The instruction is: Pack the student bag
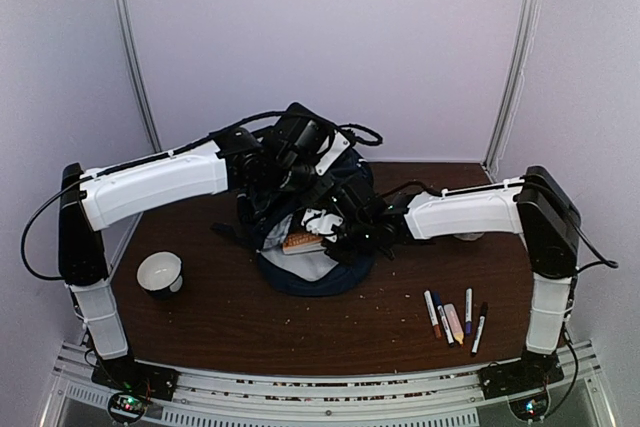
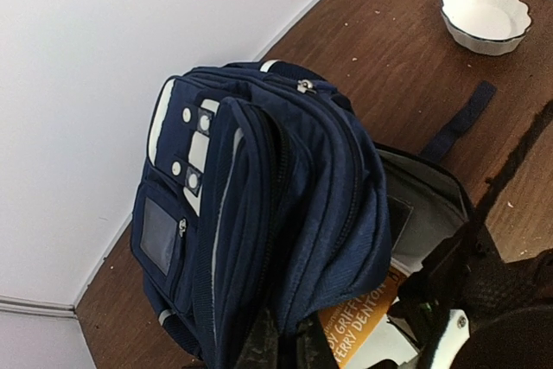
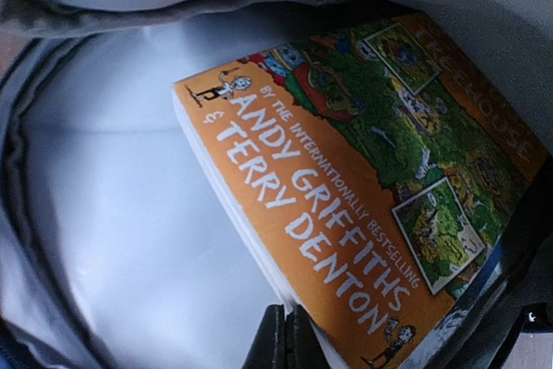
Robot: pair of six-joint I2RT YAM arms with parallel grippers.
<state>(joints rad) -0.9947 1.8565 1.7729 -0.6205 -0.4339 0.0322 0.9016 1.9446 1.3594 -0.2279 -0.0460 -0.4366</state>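
Holding a floppy bag open

Soft, the student bag (image 1: 312,279) sits on the table (image 1: 250,322), likely sagging unless held by its rim. The left gripper (image 2: 285,345) is clamped on its fabric. Inside lies an orange book (image 3: 346,205). The right gripper (image 3: 285,339) reaches in beside it, grasp impossible to tell. Right of the bag lie pens (image 1: 455,319); left, an empty bowl (image 1: 160,272).

Only readable stuff is on the glossy orange paperback book cover (image 3: 346,205): small white caps "BY THE INTERNATIONALLY BESTSELLING", then big white "ANDY GRIFFITHS & TERRY DENTON" under that. In the left wrist view the same cover (image 2: 361,321) only shows "GRIFF" and "ERRY DENTON". The darker lettering along its far edge is too blurry to read.
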